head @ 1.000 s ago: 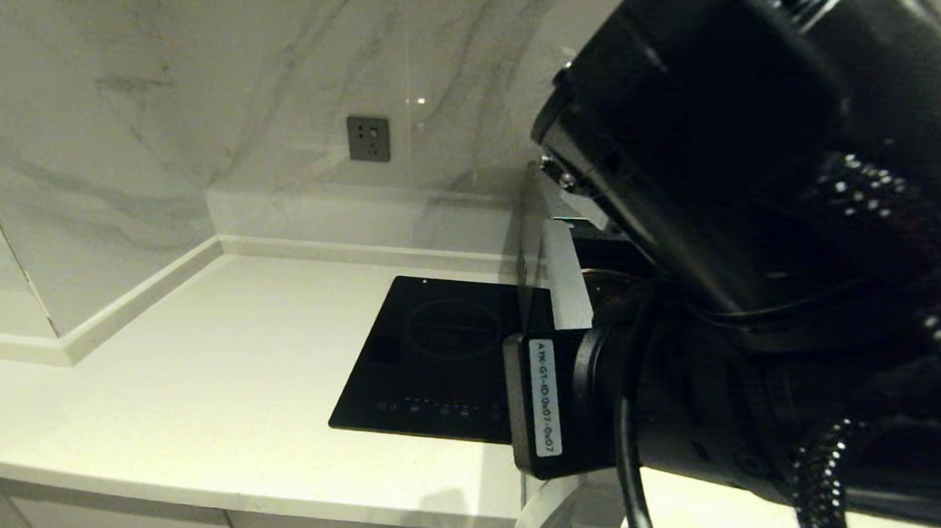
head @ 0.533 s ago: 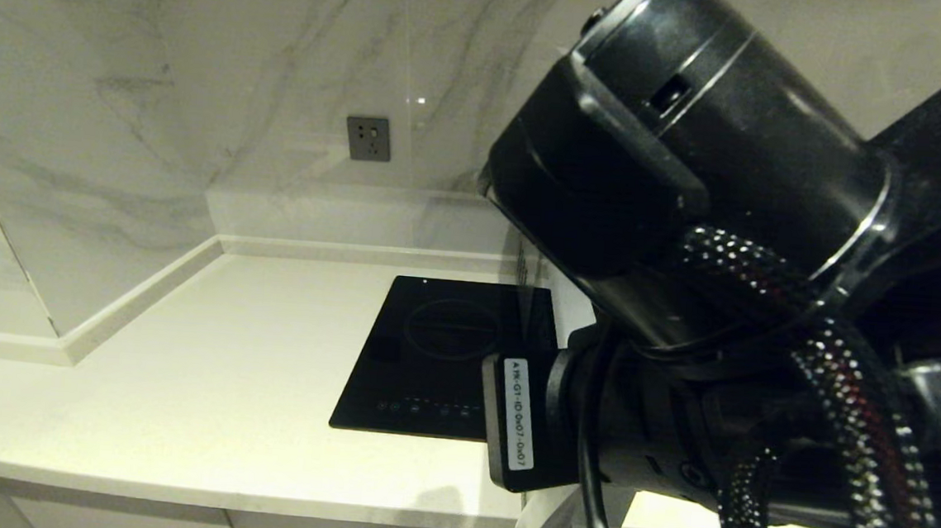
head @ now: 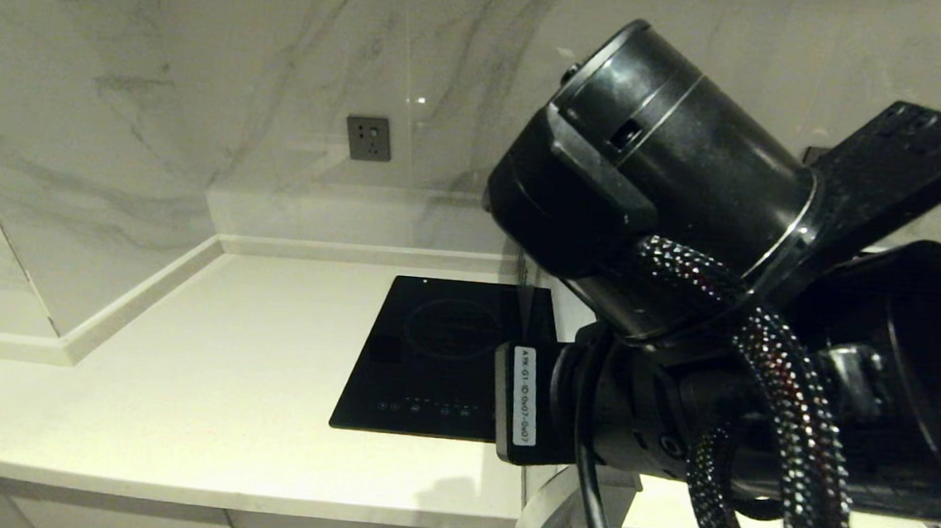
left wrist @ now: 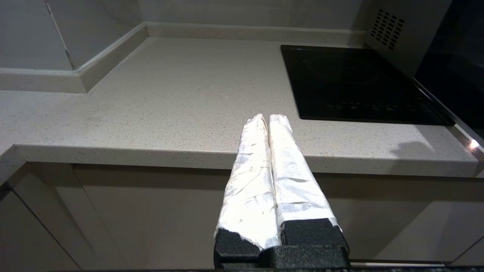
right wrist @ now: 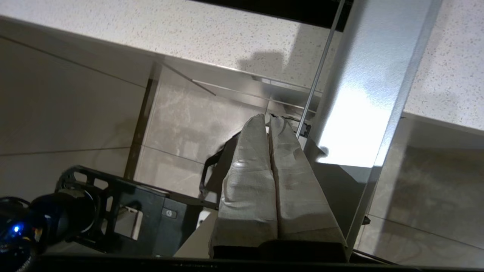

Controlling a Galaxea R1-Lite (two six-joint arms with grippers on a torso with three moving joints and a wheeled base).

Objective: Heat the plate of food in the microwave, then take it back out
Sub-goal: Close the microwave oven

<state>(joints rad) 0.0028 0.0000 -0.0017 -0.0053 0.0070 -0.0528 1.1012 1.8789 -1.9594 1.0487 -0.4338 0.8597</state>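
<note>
Now right gripper (right wrist: 269,118) jaws pressed shut, empty, tips just beside silver edge of microwave (right wrist: 363,113) door, likely to push door. Plate of food not clearly seen, cannot tell where. Left gripper (left wrist: 267,118) jaws shut, empty, parked before bench (left wrist: 170,102); black cooktop (left wrist: 355,83) ahead. White label (head: 525,395) on right arm, writing too small to read surely.
</note>
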